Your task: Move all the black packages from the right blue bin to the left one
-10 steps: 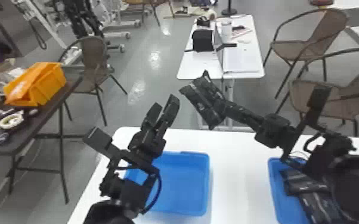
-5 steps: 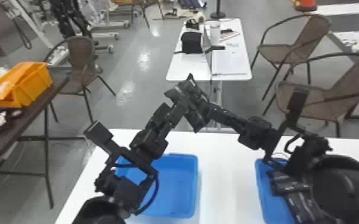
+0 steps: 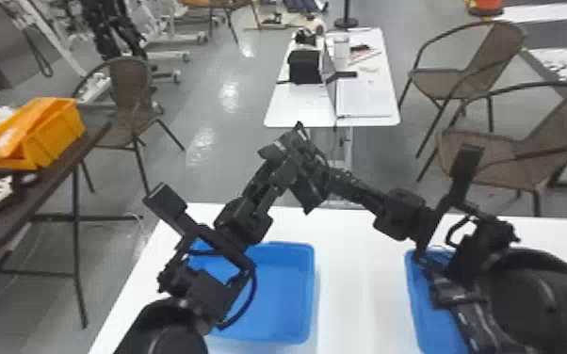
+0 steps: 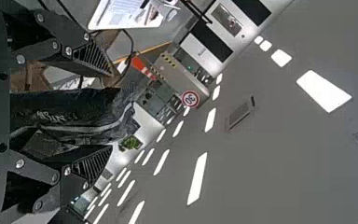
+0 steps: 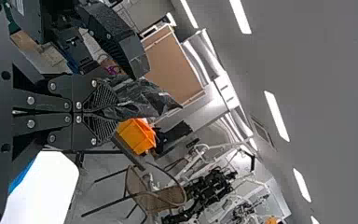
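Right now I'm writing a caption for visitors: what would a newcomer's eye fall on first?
Probably the black package, held up by the right tool, with the left tool open around it. Below, the left blue bin and right blue bin stand out on the white table. Leftward, an orange bin sits on a dark table.
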Robot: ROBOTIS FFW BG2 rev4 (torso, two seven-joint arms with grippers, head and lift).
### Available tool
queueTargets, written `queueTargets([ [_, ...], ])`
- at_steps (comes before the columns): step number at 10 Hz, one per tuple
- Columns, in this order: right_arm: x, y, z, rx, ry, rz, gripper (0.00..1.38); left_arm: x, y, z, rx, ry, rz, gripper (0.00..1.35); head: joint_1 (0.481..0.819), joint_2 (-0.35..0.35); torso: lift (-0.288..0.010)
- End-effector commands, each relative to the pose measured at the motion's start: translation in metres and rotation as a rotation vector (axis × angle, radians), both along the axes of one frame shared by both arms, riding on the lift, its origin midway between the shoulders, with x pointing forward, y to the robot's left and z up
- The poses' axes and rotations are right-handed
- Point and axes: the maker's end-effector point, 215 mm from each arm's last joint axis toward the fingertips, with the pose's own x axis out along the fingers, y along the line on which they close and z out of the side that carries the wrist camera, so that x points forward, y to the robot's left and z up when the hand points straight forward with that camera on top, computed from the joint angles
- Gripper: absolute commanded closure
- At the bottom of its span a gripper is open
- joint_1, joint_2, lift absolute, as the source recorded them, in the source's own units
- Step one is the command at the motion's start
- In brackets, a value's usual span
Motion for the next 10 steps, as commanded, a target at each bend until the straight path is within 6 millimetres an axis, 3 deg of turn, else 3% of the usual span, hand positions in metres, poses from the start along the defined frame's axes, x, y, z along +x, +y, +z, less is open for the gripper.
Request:
queueTargets([
  [1,0.0,0.001,-0.003,0.004,0.009,0.0,1.18,0.001,-0.009,-0.011,0.008,0.054,-0.042,1.07,0.64,0.148,0.0],
  [2,0.0,0.001,-0.003,0.006,0.01,0.0,1.18,0.003,-0.01,-0.014,0.015,0.074,-0.05,1.2,0.645,0.144,0.0],
  [4,0.002,-0.002,-0.005,0.009,0.011,-0.009,1.18,0.005,-0.003,-0.01,-0.003,0.059,-0.025,1.2,0.651,0.138,0.0],
  [5,0.002,-0.002,-0.009,0.008,0.022,-0.01,1.01,0.004,0.001,-0.011,-0.021,0.058,-0.01,1.2,0.65,0.139,0.0],
  [6,0.008,-0.011,-0.012,0.007,0.012,-0.039,0.41,0.004,0.007,-0.013,-0.021,0.057,0.018,1.2,0.649,0.142,0.0],
  [7,0.017,-0.037,-0.008,-0.046,-0.056,-0.11,0.0,0.004,0.02,-0.018,0.015,0.058,0.059,1.2,0.651,0.142,0.0],
  [8,0.023,-0.064,-0.006,-0.146,-0.121,-0.19,0.02,0.005,0.044,-0.026,0.096,0.049,0.128,1.2,0.651,0.139,0.0],
  [9,0.024,-0.089,-0.014,-0.256,-0.15,-0.273,0.19,0.004,0.076,-0.044,0.224,0.068,0.219,1.2,0.649,0.129,0.0],
  [10,0.022,-0.105,-0.028,-0.322,-0.147,-0.322,0.29,-0.001,0.107,-0.076,0.41,0.116,0.294,1.2,0.654,0.127,0.0],
])
